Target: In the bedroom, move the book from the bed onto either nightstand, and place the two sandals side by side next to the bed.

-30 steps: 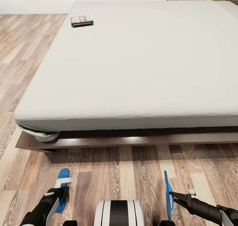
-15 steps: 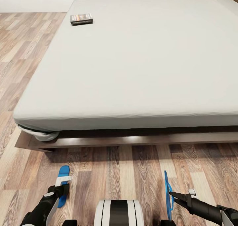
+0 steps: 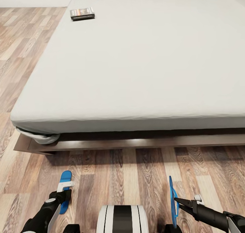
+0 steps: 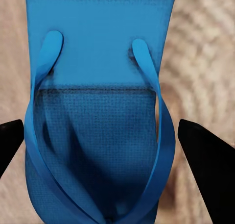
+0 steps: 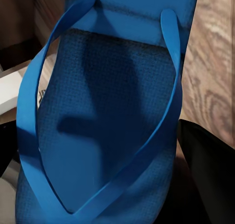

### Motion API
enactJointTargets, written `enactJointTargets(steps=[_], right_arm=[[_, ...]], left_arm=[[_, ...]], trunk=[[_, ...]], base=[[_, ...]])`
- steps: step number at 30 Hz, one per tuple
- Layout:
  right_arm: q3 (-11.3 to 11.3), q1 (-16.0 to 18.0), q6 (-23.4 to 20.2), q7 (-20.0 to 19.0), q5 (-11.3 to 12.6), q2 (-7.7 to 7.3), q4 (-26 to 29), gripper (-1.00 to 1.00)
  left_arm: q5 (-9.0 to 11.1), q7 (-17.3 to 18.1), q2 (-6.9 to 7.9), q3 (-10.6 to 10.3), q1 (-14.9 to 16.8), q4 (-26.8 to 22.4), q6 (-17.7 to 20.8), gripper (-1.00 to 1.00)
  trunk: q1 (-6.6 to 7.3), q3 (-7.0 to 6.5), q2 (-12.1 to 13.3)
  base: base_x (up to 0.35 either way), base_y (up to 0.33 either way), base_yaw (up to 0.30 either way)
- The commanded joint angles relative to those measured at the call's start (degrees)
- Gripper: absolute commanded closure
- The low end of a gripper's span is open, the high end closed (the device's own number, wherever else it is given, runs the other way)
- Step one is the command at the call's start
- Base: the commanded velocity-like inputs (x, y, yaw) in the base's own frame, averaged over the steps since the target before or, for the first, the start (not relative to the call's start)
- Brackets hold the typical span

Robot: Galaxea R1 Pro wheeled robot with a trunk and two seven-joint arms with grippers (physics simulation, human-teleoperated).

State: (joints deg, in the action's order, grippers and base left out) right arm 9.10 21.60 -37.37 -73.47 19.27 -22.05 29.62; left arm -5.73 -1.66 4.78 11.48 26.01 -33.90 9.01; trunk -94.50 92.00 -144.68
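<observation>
Head cam: bed point(image 3: 143, 63) fills most of view, pale mattress on dark wood frame point(image 3: 136, 144), plank floor point(image 3: 122, 171) in front. Book point(image 3: 82, 13) lies flat on mattress near far left corner, well apart from both arms, far ahead of the fingers.

L gripper point(image 3: 63, 196) low at left, just above floor. Left sandal point(image 3: 64, 191) runs between its fingers, heel end sticking out ahead toward bed, toe end behind the gripper. Looks about flat and low to the floor; can't tell if it touches the boards. In L wrist cam the left sandal point(image 4: 98, 87) sits strap side up w/ thong straps point(image 4: 161, 126) arching over the sole, and black fingers point(image 4: 208, 170) stand at either edge of sole. Fingers flank it closely, seem clamped on its edges, but contact not clearly seen.

R gripper point(image 3: 177, 201) low at right, black fingers pointing left. Right sandal point(image 3: 173, 202) stands on edge, thin blue profile, tips pinched on it about mid-length — grasped. R wrist cam: right sandal point(image 5: 103, 136) sole and V straps close up, dark finger point(image 5: 205, 165) at one edge, floor beyond.

Sandals well apart, robot trunk point(image 3: 122, 219) between them. Both near bed's long side.
</observation>
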Motion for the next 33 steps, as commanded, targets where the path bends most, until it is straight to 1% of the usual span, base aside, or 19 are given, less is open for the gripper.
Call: enactJointTargets(steps=[1, 21, 23, 24, 25, 27, 28, 29, 30, 32, 33], right_arm=[[0.04, 0.02, -0.51, -0.09, 0.24, -0.01, 0.00, 1.00], [0.10, 0.02, -0.51, -0.18, 0.36, -0.05, 0.25, 1.00], [0.18, 0.02, -0.51, -0.16, 0.44, -0.08, 0.34, 1.00], [0.58, 0.02, -0.51, -0.10, 0.47, -0.08, 0.35, 1.00], [1.27, 0.02, -0.51, -0.07, 0.48, -0.09, 0.38, 1.00], [4.74, 0.02, -0.51, -0.04, 0.50, -0.22, 0.46, 1.00], [6.80, 0.02, -0.51, -0.09, 0.50, -0.59, 0.47, 1.00], [10.23, 0.02, -0.54, -0.14, 0.51, -1.20, 0.46, 1.00], [12.58, 0.02, -0.56, -0.15, 0.51, -1.45, 0.47, 1.00], [16.80, 0.02, -0.64, -0.17, 0.53, -1.69, 0.50, 1.00], [18.36, 0.02, -0.69, -0.18, 0.53, -1.75, 0.51, 1.00]], left_arm=[[-0.60, -0.01, -0.03, 0.12, 0.00, -0.11, 0.31, 1.00], [-0.60, -0.01, -0.02, 0.12, 0.00, -0.11, 0.31, 1.00], [-0.60, -0.01, -0.03, 0.12, 0.00, -0.11, 0.31, 1.00], [-0.60, -0.01, -0.03, 0.12, 0.00, -0.11, 0.31, 1.00], [-0.60, -0.01, -0.03, 0.12, 0.00, -0.11, 0.31, 1.00], [-0.60, -0.01, -0.03, 0.12, 0.00, -0.11, 0.31, 1.00], [-0.60, -0.01, -0.03, 0.12, 0.00, -0.11, 0.31, 1.00], [-0.60, -0.01, -0.03, 0.12, 0.00, -0.11, 0.31, 1.00], [-0.60, -0.01, -0.03, 0.12, 0.00, -0.11, 0.31, 1.00], [-0.60, -0.01, -0.03, 0.12, 0.00, -0.11, 0.31, 1.00], [-0.60, -0.01, -0.03, 0.12, 0.00, -0.11, 0.31, 1.00]], trunk=[[-0.01, 0.26, -0.03], [-0.01, 0.26, -0.03], [-0.01, 0.26, -0.03], [-0.01, 0.26, -0.03], [-0.01, 0.26, -0.03], [-0.01, 0.26, -0.03], [-0.01, 0.26, -0.03], [-0.01, 0.26, -0.03], [-0.01, 0.26, -0.03], [-0.01, 0.26, -0.03], [-0.01, 0.26, -0.03]], base=[[0.000, 0.000, 0.000], [0.000, 0.000, 0.000], [0.000, 0.000, 0.000], [0.000, 0.000, 0.000], [0.000, 0.000, 0.000], [0.000, 0.000, 0.000], [0.000, 0.000, 0.000], [0.000, 0.000, 0.000], [0.000, 0.000, 0.000], [0.000, 0.000, 0.000], [0.000, 0.000, 0.000]])
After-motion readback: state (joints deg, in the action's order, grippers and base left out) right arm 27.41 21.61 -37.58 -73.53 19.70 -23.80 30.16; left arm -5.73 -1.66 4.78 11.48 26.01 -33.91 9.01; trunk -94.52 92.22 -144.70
